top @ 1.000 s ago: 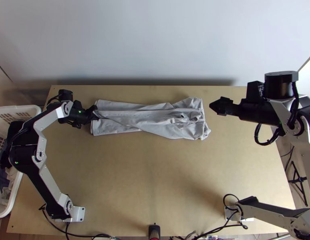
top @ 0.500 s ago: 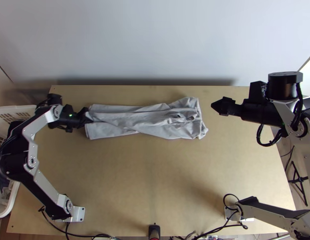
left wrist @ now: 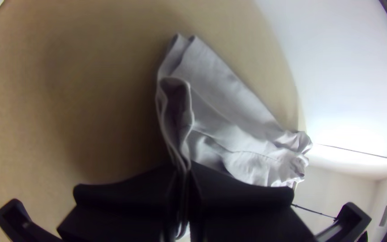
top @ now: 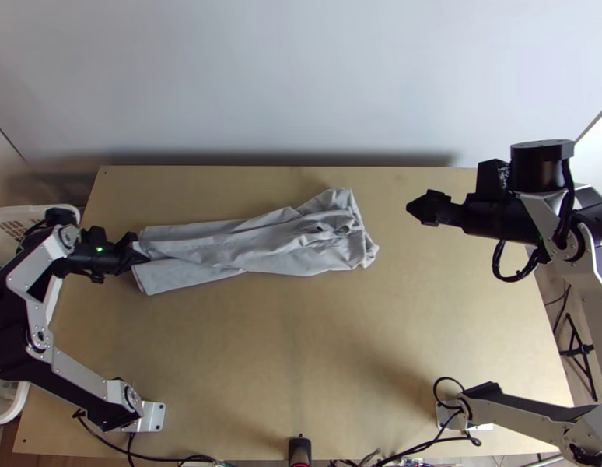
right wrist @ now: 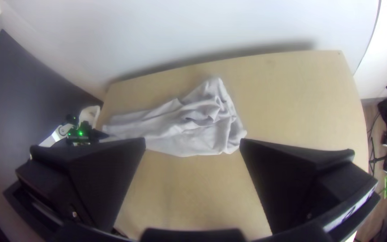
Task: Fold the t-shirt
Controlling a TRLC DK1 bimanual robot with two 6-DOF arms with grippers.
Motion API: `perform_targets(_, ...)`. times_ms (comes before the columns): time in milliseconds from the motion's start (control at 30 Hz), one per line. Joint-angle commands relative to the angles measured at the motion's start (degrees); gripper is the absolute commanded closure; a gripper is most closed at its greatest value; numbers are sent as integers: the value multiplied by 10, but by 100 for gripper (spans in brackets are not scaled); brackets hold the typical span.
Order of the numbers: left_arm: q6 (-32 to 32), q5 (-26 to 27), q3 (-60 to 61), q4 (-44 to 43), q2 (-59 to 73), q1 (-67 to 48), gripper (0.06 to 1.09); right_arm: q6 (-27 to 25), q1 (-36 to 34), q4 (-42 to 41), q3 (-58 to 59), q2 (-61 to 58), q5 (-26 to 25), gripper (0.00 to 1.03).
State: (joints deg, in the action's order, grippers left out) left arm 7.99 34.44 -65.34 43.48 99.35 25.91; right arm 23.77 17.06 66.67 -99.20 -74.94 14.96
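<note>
T-shirt (top: 250,247) pulled leftward, one end pinched in left claw (top: 138,252)

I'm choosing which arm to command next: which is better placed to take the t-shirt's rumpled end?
Right, I'd say. Its gripper is open, empty and beside that end of the t-shirt, while the left gripper is shut on the opposite end.

The left gripper (top: 135,254) hides the pinched part of the t-shirt (top: 254,245) near the table's (top: 301,366) left edge; how many layers it holds cannot be told. The top view cuts off the right arm's elbow and the basket (top: 22,401) beyond that edge, its contents partly covered by the left arm (top: 82,380).
</note>
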Motion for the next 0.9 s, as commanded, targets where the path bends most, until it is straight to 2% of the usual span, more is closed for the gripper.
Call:
perform_targets(0, -33, 2, -24, 56, -15, 29, 105, 0, 0, -13, 16, -1, -1, 5)
perform_targets(267, 41, -8, -111, 68, -36, -80, 105, -3, 0, -30, 45, 1, 0, 7)
perform_targets(867, 107, -75, -198, 78, 14, -301, 105, -4, -13, -36, 106, 49, 0, 7)
